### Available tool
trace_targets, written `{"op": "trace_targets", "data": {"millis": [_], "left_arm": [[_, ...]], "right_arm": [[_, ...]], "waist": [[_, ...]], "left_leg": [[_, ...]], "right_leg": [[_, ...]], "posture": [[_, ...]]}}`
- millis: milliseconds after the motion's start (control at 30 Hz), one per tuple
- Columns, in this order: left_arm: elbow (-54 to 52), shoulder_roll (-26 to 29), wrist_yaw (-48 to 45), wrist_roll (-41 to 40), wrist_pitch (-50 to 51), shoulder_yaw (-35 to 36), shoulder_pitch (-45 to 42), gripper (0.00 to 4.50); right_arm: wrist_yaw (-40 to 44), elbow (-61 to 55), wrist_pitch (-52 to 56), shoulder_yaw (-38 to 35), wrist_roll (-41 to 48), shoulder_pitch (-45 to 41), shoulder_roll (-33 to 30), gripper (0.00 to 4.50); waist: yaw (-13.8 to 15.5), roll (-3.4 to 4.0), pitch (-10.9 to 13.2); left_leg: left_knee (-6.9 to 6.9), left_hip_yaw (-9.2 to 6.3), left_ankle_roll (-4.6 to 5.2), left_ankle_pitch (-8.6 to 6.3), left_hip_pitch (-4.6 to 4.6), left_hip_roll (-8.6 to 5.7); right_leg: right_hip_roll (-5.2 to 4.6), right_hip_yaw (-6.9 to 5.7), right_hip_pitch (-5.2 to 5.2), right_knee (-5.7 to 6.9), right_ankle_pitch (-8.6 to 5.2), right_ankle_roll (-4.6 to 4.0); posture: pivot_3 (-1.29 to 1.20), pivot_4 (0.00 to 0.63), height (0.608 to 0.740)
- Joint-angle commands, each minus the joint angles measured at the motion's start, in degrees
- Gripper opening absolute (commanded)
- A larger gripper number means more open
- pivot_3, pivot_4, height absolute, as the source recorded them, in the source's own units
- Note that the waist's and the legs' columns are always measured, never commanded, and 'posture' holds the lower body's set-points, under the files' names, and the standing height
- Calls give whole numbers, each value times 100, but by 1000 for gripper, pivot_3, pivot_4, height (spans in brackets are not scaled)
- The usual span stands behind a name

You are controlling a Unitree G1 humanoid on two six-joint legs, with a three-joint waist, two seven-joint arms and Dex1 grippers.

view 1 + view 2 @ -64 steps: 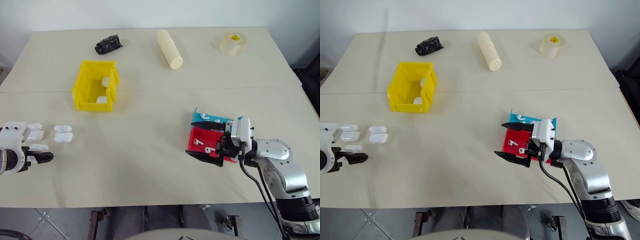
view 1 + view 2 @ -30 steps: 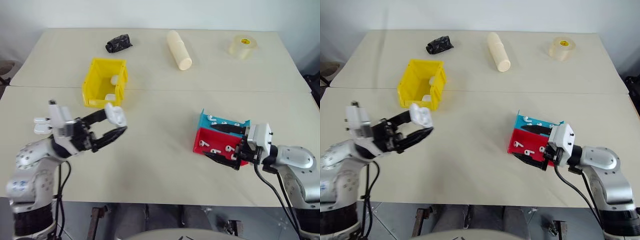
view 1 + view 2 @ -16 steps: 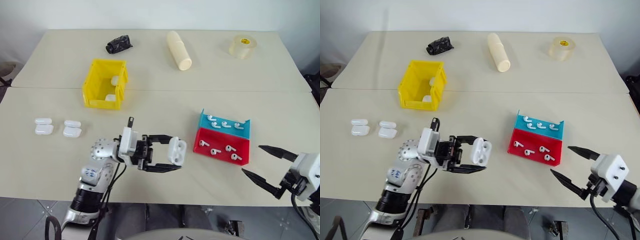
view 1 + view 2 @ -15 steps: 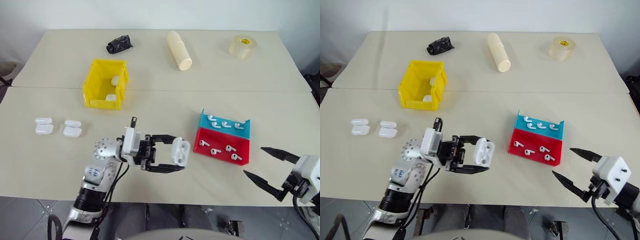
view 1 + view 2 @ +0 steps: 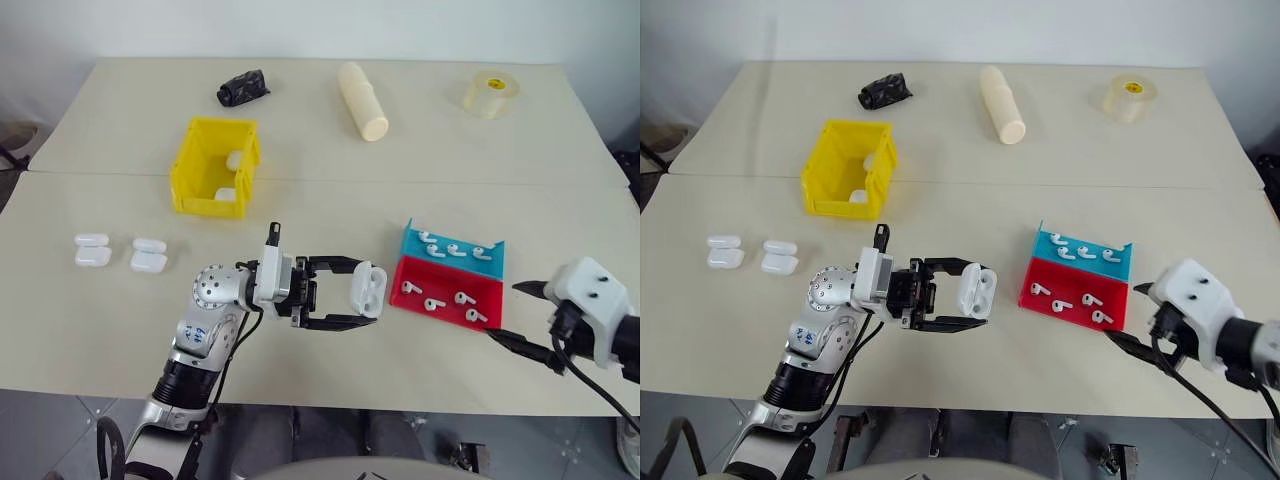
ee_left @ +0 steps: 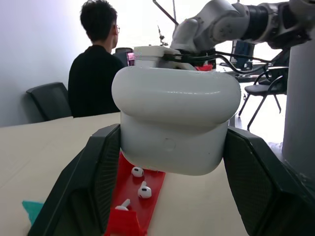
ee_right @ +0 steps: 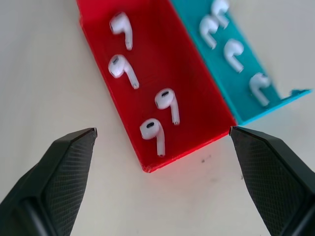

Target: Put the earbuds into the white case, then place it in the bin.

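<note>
— What has the left gripper [image 5: 362, 294] got?

— Its two black fingers are clamped on the white case [image 5: 366, 290], one on each side. It holds the case just beside the red tray [image 5: 488, 299], on that tray's left, and above the table [image 5: 300, 200], I think, though I can't see the gap under it.

— And the right gripper [image 5: 518, 315]?

— Spread wide, nothing between the fingers. It hangs at the red tray's near right corner, with the tips pointing back toward the tray. From its wrist you look down on the earbuds [image 7: 158, 133].

— Where do the earbuds lie?

— Four in the red tray, more in the blue tray [image 5: 412, 240] that touches the red tray's far side. All loose, none in the case.

— The bin?

— The bin [image 5: 190, 196] stands well away from the red tray, far to its left and farther back. There are two white lumps inside; other cases, probably, but they're too small to be sure.

— Anything else about?

— Two spare cases [image 5: 120, 251] close together far left of the red tray. Behind the red tray, along the far edge, a roll of tape [image 5: 491, 90], a cream cylinder [image 5: 363, 99] and a black crumpled thing [image 5: 242, 86]. Past the held case, in the left wrist view, a person in black [image 6: 95, 78] sits with their back turned.
</note>
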Motion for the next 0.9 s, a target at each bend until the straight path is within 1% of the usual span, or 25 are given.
{"op": "trace_targets", "data": {"millis": [33,167,233,467,567,800,833,900], "left_arm": [[-210,43,182,45,32,-20,26,2779],[-301,116,281,73,109,-41,64,2779],[-349,135,316,86,124,-71,94,2779],[-501,151,527,91,234,-135,158,2779],[-563,169,556,92,253,-171,214,2779],[-617,184,617,75,310,-191,233,2779],[-622,187,623,74,319,-188,231,2779],[-641,190,633,60,356,-180,220,2779]], "right_arm": [[-233,-122,671,571,91,-566,-263,4500],[-267,-76,1051,1408,28,-1346,-432,4500],[-223,-72,1097,1681,-109,-1457,-578,4500],[-150,-22,1062,2217,-460,-1671,-807,4500],[-126,34,1022,2365,-556,-1764,-782,3932],[56,22,930,2555,-700,-1845,-806,1618],[71,11,934,2564,-712,-1853,-804,1393],[102,12,922,2593,-749,-1884,-800,1393]], "waist": [[13,-2,1],[-13,-3,2],[-12,-4,2],[-14,-4,2],[-16,-4,2],[-15,-4,2],[-15,-4,2],[-16,-4,2]], "left_leg": [[2,-2,0,0,-1,0],[0,-2,0,0,-5,-3],[-1,-2,0,0,-5,-1],[-1,-1,0,0,-5,-3],[-1,-1,0,0,-5,-3],[-1,-1,0,0,-5,-4],[-1,-1,0,0,-5,-4],[-2,-1,0,0,-5,-3]], "right_leg": [[-1,-4,1,-1,0,0],[-3,-4,-1,-7,2,3],[-2,-5,-2,-7,2,3],[-2,-4,-3,-7,2,4],[-3,-4,-3,-7,2,4],[-4,-3,-3,-7,2,5],[-3,-3,-3,-7,3,5],[-3,-3,-4,-7,2,5]], "posture": [[0,150,740],[0,150,740],[0,150,740],[0,150,740],[0,150,740],[0,150,740],[0,150,740],[0,150,740]]}}
